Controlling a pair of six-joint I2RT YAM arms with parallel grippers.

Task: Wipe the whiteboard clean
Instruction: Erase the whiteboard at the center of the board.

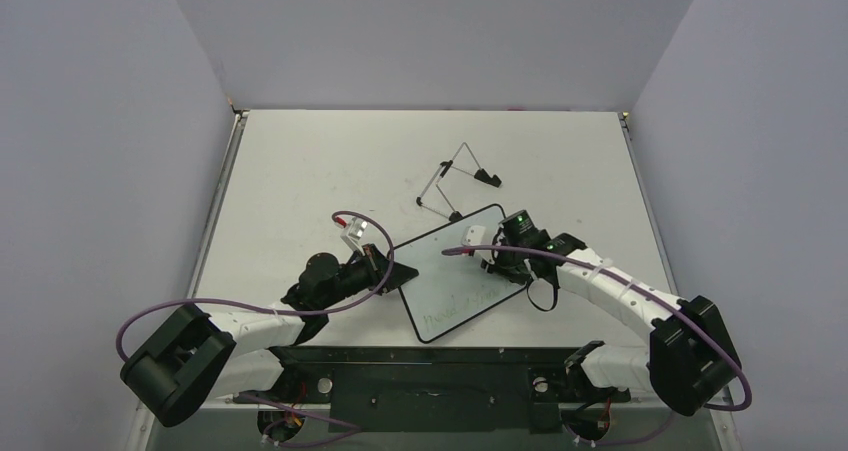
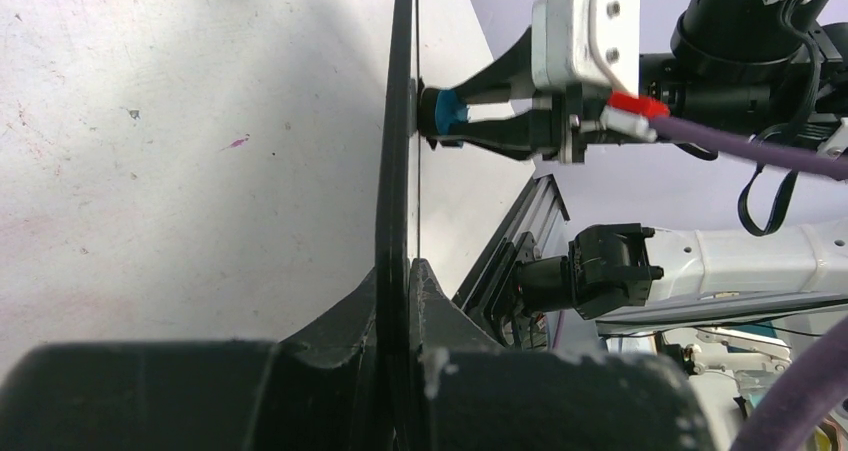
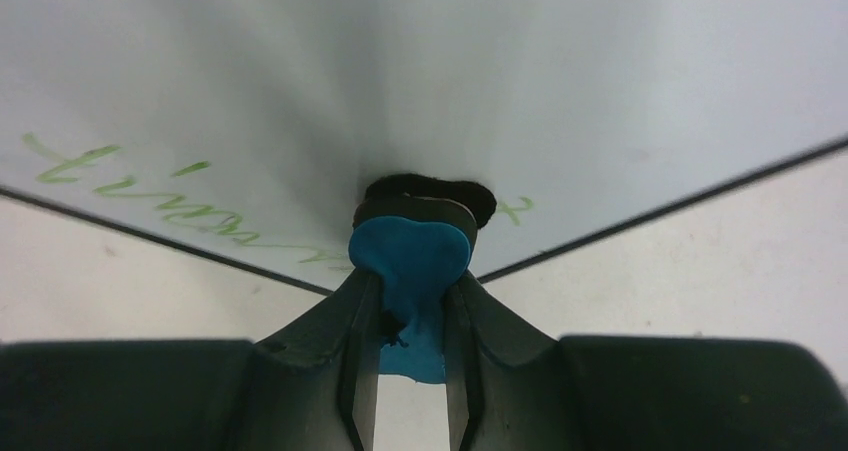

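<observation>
Top external view shows the whiteboard (image 1: pixel 445 286) near the front middle of the table (image 1: pixel 300 161), between the two arms, with a wire stand (image 1: pixel 455 181) lying apart behind it. The left gripper (image 1: pixel 392 271) has its fingers closed tight on the board's left edge, the frame pinched between them. In the left wrist view the board appears edge-on and seemingly tipped off the table, though I cannot tell how steeply. The right gripper (image 1: pixel 455 253) is nearly shut on a small blue eraser (image 3: pixel 410 256), whose dark pad presses against the white face. The board is white with a thin black frame and rounded corners, and green handwriting (image 3: pixel 180 206) runs along its lower edge, unwiped. It looks light, thin and stiff, with a slick face. The rim seems the only sound place to hold it, and a one-sided grip may let it twist or slip under a hard wipe.
</observation>
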